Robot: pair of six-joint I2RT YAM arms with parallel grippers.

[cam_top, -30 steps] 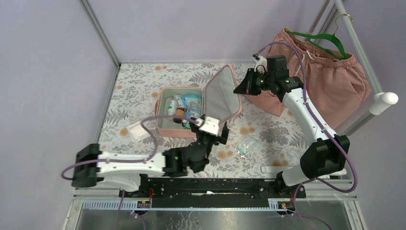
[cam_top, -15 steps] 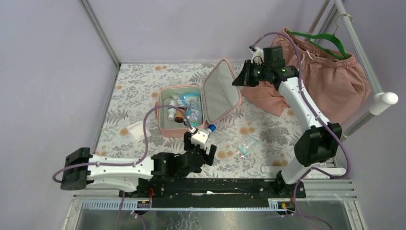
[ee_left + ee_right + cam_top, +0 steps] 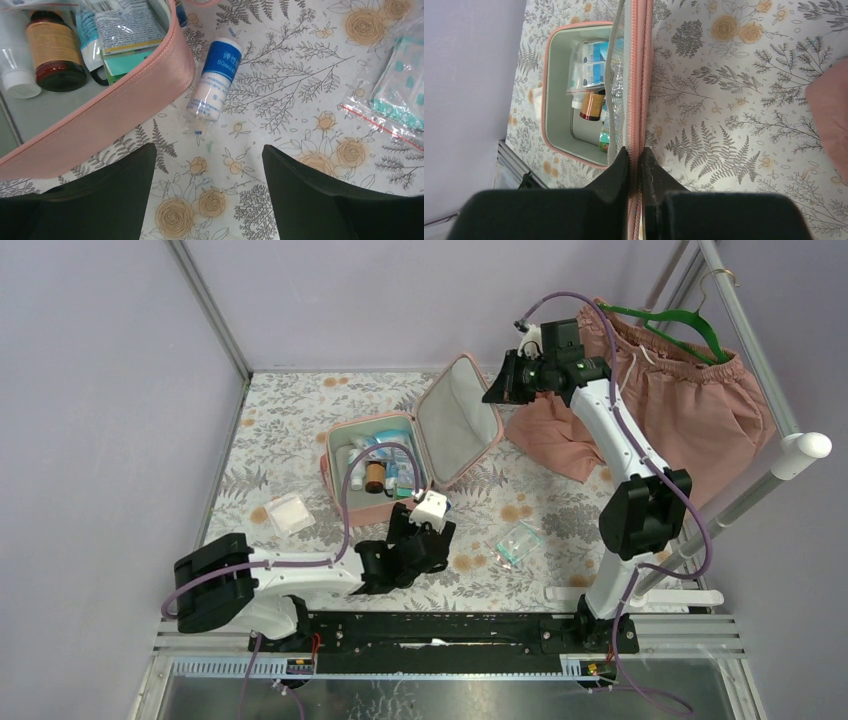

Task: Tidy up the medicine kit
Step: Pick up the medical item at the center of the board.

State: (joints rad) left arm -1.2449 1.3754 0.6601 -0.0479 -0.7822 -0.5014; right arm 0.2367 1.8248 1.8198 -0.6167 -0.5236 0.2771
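Observation:
The pink medicine kit (image 3: 340, 502) lies open on the floral table, with a brown bottle (image 3: 374, 476), tubes and packets inside. Its grey-lined lid (image 3: 462, 420) stands tilted up. My right gripper (image 3: 635, 150) is shut on the lid's zip edge (image 3: 642, 75), seen at the lid's top corner in the top view (image 3: 497, 390). My left gripper (image 3: 207, 150) hovers open and empty over the table just in front of the kit's pink wall (image 3: 125, 105). A blue-and-white bandage roll (image 3: 214, 82) lies beside that wall, ahead of the fingers.
A clear zip bag with teal contents (image 3: 520, 543) lies right of the left gripper. A white packet (image 3: 288, 512) sits left of the kit. Pink shorts (image 3: 680, 410) on a green hanger (image 3: 680, 320) hang at the back right beside a metal rail.
The right gripper has moved the lid further back. The left gripper has come down toward the table at the kit's front.

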